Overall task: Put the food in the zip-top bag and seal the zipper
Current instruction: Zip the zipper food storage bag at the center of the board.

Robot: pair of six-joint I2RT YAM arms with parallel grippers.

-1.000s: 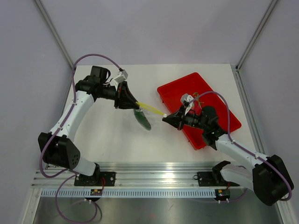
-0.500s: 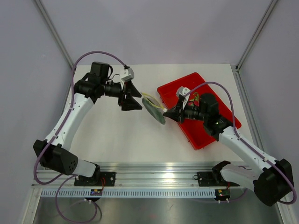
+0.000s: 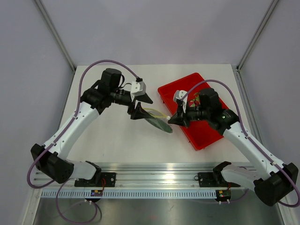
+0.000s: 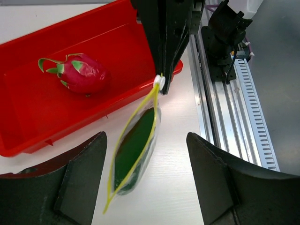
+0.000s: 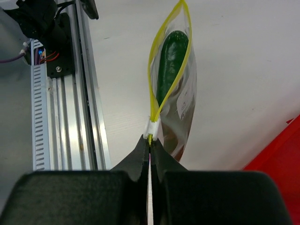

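The right gripper (image 5: 150,143) is pinched tight on the yellow-green zipper (image 5: 153,65) at its white slider (image 5: 153,126). From it the clear, crinkly zip-top bag (image 5: 186,112) extends over mid-surface (image 3: 108,136), by the glossy red tray's (image 4: 117,56) left edge. The smooth dark-green food (image 5: 169,65) lies inside. The left gripper (image 3: 140,107) gapes wide just beside the bag's far end. The bag's small print is unreadable.

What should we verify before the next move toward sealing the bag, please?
1. Food inside the zip-top bag: ok.
2. Zipper sealed: not ok, its strips gape apart.
3. Right gripper shut on the zipper's end by the slider: ok.
4. Left gripper holding the bag: not ok, it is open.
5. Dragon fruit in the red tray, clear of the bag: ok.
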